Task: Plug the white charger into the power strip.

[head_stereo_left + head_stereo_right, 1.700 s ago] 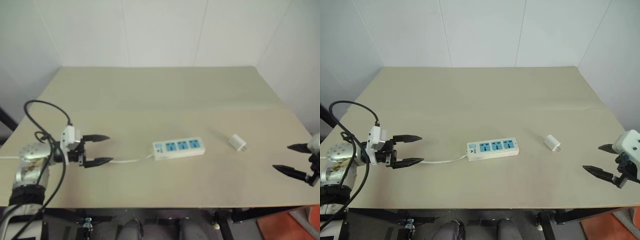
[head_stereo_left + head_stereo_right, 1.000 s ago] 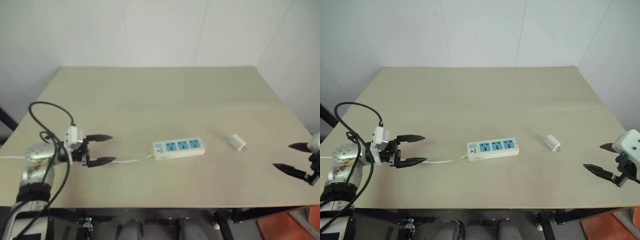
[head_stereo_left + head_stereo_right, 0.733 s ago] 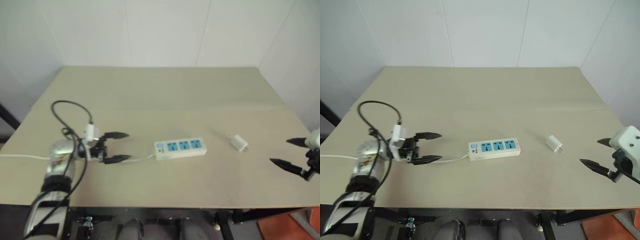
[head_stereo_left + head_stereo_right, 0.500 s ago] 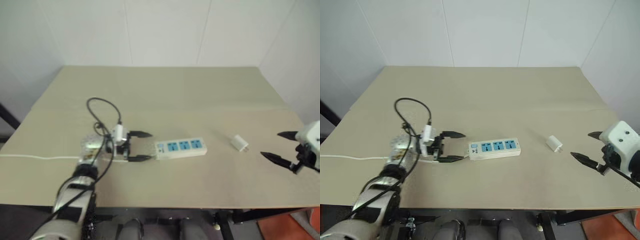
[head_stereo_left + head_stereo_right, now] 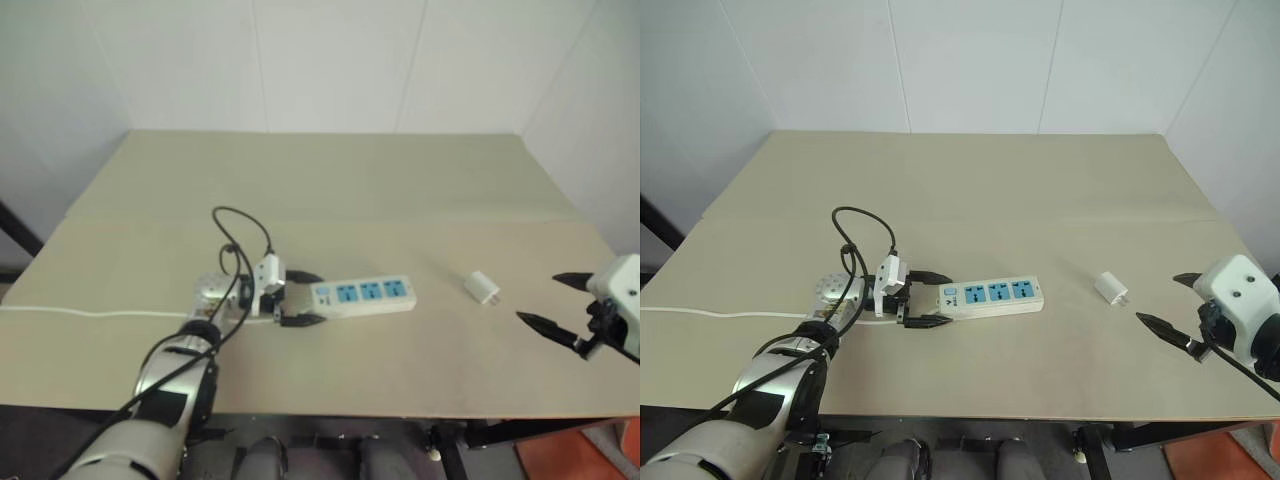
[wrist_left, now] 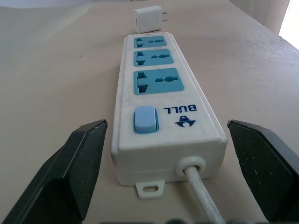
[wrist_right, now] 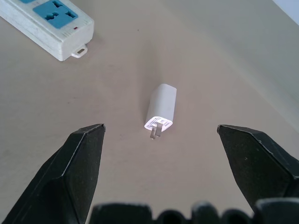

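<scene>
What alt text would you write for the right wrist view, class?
A white charger lies on its side on the beige table, prongs toward the camera, framed between the right gripper's open black jaws. One end of the power strip shows beyond it.

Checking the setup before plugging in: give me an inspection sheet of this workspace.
Surface: beige table, flat, bare apart from the items below.
Job's things: power strip lies flat, three blue sockets free; white charger lies on its side to its right, apart, unplugged.
Clutter: nothing seen.
Hands: left hand open at the strip's switch end, fingers either side of it, not gripping; right hand open, right of the charger, apart.
Cables: strip's white cord runs off the table's left edge; black cable loops over the left wrist.
Surroundings: white walls.
</scene>
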Action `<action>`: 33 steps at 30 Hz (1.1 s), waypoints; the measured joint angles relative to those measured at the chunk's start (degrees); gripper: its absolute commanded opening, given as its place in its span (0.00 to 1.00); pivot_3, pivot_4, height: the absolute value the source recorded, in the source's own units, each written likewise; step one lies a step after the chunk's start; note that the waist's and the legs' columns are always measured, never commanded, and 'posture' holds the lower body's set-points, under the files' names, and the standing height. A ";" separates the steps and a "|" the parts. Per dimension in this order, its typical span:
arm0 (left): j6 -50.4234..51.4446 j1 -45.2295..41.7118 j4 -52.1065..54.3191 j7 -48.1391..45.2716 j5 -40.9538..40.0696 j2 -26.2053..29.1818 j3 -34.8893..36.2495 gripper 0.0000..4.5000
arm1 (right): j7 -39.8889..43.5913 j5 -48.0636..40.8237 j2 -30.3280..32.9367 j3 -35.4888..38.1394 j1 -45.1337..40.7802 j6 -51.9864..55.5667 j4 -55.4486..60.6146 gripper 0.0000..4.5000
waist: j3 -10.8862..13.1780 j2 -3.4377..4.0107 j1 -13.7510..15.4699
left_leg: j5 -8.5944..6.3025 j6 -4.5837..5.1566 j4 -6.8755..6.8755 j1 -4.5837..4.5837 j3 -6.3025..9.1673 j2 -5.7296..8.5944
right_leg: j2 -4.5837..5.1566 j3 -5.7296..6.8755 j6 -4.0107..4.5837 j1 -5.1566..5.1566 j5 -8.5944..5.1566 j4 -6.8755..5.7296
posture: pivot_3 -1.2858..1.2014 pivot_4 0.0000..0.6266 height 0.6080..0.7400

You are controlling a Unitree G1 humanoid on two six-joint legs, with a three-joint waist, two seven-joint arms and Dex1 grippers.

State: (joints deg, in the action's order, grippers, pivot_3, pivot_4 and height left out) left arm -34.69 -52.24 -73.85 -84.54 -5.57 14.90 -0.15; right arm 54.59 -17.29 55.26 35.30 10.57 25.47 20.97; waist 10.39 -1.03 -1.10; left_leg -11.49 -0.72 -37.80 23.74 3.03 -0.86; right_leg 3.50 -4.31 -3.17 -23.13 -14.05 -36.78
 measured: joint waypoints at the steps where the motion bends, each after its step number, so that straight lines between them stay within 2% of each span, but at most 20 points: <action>1: 0.00 -0.17 -0.20 0.39 0.66 -0.21 -0.01 1.00 | -0.07 0.02 0.00 0.01 0.02 0.00 0.00 1.00 | 0.00 0.00 0.00 | 0.00 0.00 0.00 0.00 0.00 0.00 | 0.00 0.00 0.00 0.00 0.00 0.00 | 0.52 0.24 1.00; 10: -0.02 -0.25 -1.18 5.93 3.90 -2.14 0.08 1.00 | -0.87 0.19 0.00 0.06 -0.40 -0.04 -0.11 1.00 | 0.00 0.00 0.05 | 0.00 0.00 0.00 0.00 0.00 0.00 | 0.00 0.00 0.00 0.00 0.00 -0.01 | 0.52 0.24 1.00; 20: 0.45 0.13 -1.19 6.19 3.57 -2.92 1.43 1.00 | -1.28 0.80 0.00 -1.42 -1.19 -1.10 -1.33 1.00 | 0.00 0.00 0.05 | 0.00 0.00 0.00 -0.01 0.00 0.00 | 0.00 0.00 0.00 0.00 0.00 -0.01 | 0.52 0.24 1.00; 23: 1.02 0.35 -1.19 6.06 3.43 -3.08 1.90 0.86 | -1.38 1.30 0.00 -1.98 -1.29 -1.71 -1.46 1.00 | 0.00 0.00 0.07 | 0.00 0.00 0.00 -0.01 0.00 0.01 | 0.00 0.00 0.00 0.00 0.00 -0.02 | 0.52 0.24 1.00; 25: 1.10 0.36 -1.20 5.73 3.50 -3.02 1.93 0.73 | -1.38 1.42 0.00 -2.40 -1.30 -1.83 -1.82 1.00 | 0.00 0.00 0.06 | 0.00 0.00 0.00 -0.02 0.00 0.01 | 0.00 0.00 0.00 0.01 0.00 -0.02 | 0.52 0.24 1.00; 33: 1.13 0.39 -1.19 5.48 3.71 -2.97 1.92 0.73 | -1.48 1.49 0.30 -3.85 -2.60 -1.57 -2.54 1.00 | 0.00 0.00 -0.01 | 0.00 0.00 0.00 -0.04 -0.01 0.01 | 0.00 -0.01 0.00 0.02 0.01 -0.03 | 0.52 0.24 1.00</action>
State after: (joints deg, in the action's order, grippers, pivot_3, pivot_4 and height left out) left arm -33.56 -51.85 -75.04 -79.06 -1.86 11.93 1.77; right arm 53.11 -15.80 55.56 31.45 7.97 23.89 18.43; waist 10.39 -1.03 -1.11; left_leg -11.49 -0.72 -37.80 23.70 3.03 -0.85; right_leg 3.50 -4.32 -3.17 -23.10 -14.04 -36.81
